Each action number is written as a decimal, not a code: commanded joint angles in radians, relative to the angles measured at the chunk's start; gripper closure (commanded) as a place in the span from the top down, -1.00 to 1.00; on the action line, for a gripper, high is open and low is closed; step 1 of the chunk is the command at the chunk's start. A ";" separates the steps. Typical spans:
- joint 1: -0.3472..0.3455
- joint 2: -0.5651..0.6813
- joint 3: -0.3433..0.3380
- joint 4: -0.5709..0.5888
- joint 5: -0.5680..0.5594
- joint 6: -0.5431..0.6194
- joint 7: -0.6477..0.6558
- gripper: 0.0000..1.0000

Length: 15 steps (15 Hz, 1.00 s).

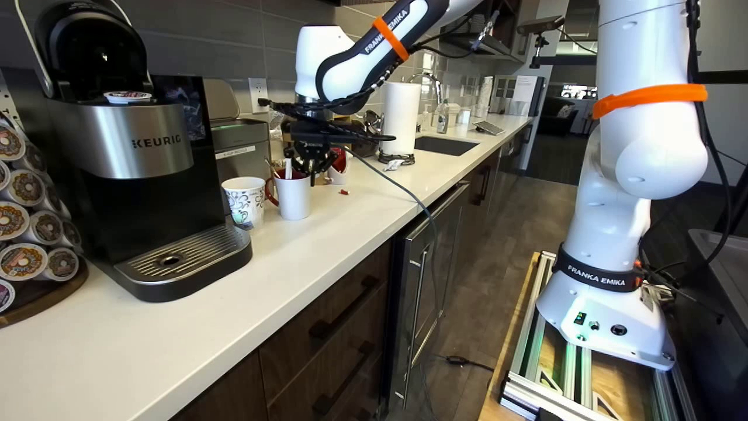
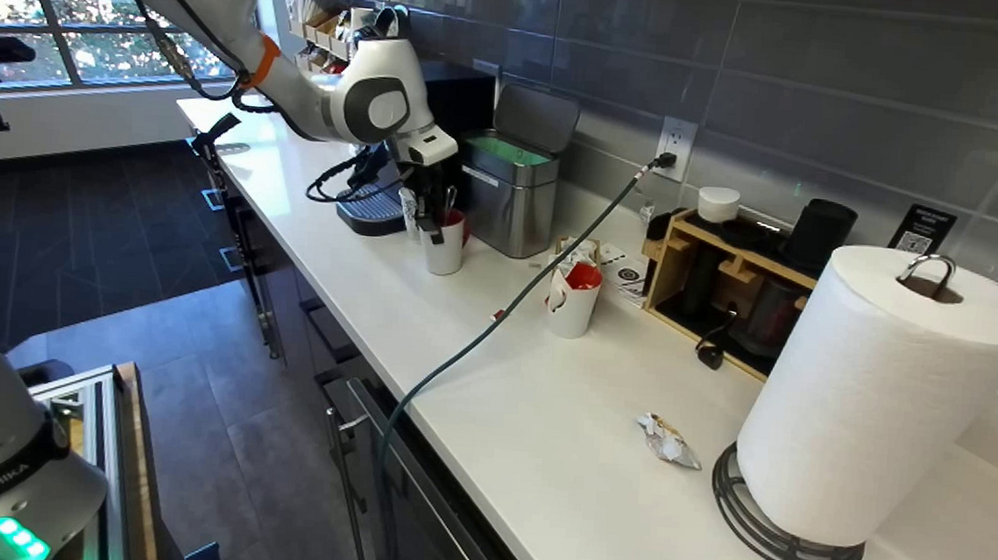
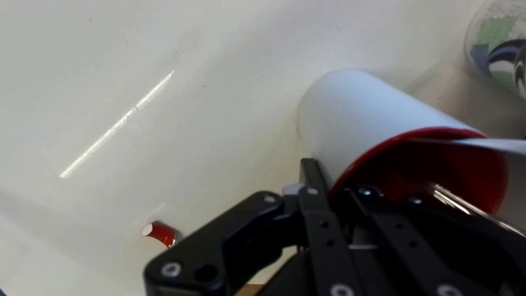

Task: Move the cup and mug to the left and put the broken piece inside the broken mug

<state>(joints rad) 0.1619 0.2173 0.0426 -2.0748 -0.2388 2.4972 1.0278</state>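
Our gripper [image 3: 333, 179] is clamped on the rim of the plain white mug [image 3: 349, 111], one finger inside. We judge the leftward shift in hand, mug upright. Next calls for freeing the rim, rising clear of the utensil handle [image 3: 472, 205], then reaching for the red broken piece [image 1: 344, 192]. Clock from mug, in an exterior view: patterned cup [image 1: 244, 202] just beside at nine, piece at three, broken mug [image 1: 337, 177] at two. Pale, glossy counter [image 1: 304, 251] underneath. Paper-towel roll [image 1: 401, 117] farther at two, then sink [image 1: 447, 145]. In an exterior view, bright window [image 2: 104, 20] distant at ten.
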 commanded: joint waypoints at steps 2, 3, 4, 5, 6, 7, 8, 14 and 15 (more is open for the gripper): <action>0.008 0.007 -0.002 0.008 0.048 0.030 -0.003 -0.95; 0.008 0.009 0.000 0.011 0.056 0.022 -0.008 -0.72; 0.010 0.009 -0.001 0.012 0.055 0.018 -0.006 -0.27; 0.011 0.006 -0.004 0.015 0.050 0.015 -0.003 -0.22; 0.008 -0.001 -0.002 0.017 0.059 0.012 -0.010 -0.19; 0.005 -0.016 -0.002 0.016 0.064 0.007 -0.014 -0.08; 0.004 -0.032 -0.003 0.017 0.066 0.002 -0.015 0.06; -0.047 -0.204 0.008 0.013 0.172 -0.208 -0.276 0.99; -0.055 -0.231 0.002 0.011 0.157 -0.244 -0.337 1.00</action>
<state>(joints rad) 0.1373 0.0788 0.0431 -2.0391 -0.1103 2.3575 0.8570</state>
